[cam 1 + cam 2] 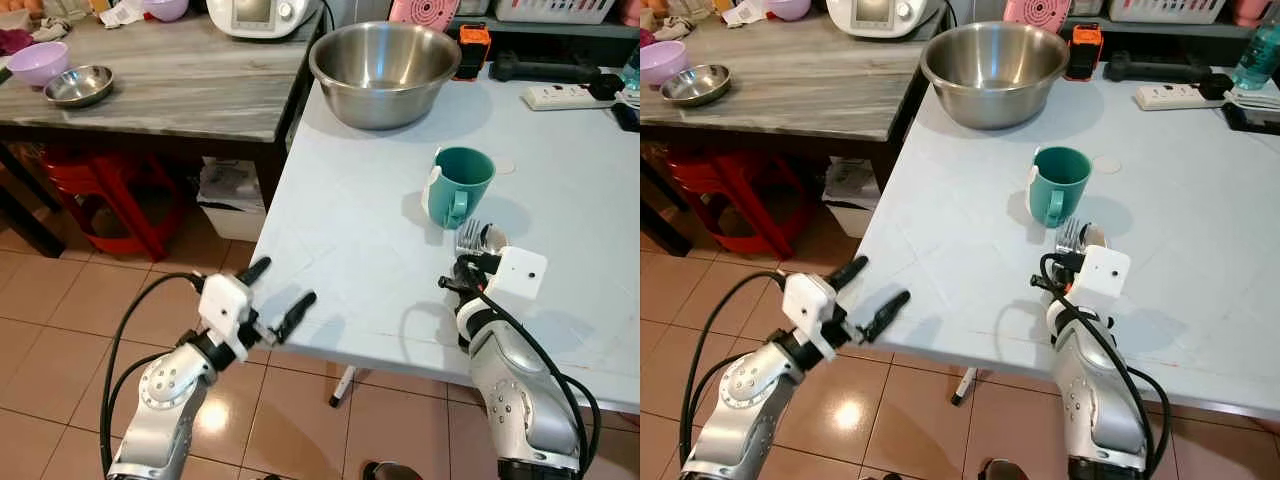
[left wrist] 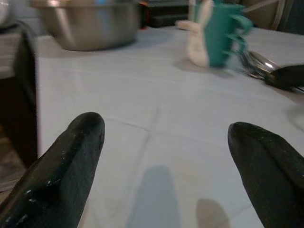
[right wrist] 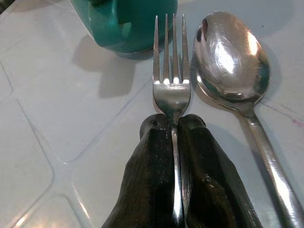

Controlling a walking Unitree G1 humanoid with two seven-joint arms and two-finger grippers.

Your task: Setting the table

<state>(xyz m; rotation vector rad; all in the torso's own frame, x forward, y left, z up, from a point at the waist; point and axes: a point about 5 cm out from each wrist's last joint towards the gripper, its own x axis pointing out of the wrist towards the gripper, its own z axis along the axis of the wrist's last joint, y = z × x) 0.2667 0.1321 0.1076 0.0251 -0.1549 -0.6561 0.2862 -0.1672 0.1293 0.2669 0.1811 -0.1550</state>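
Observation:
A teal mug (image 1: 459, 184) stands on the pale blue table (image 1: 360, 240), handle toward me. Just in front of it lie a steel fork (image 3: 171, 76) and a steel spoon (image 3: 231, 57), side by side, heads pointing at the mug. My right gripper (image 3: 173, 128) is shut on the fork's handle, low over the table right before the mug. My left gripper (image 1: 285, 292) is open, its fingers (image 2: 71, 156) spread wide at the table's near left edge, with nothing between them.
A large steel mixing bowl (image 1: 384, 72) sits at the table's far left corner. A power strip (image 1: 565, 96) and a dark dumbbell (image 1: 545, 70) lie at the back right. To the left, a wooden counter (image 1: 180, 80) holds small bowls; red stools (image 1: 110, 195) stand beneath it.

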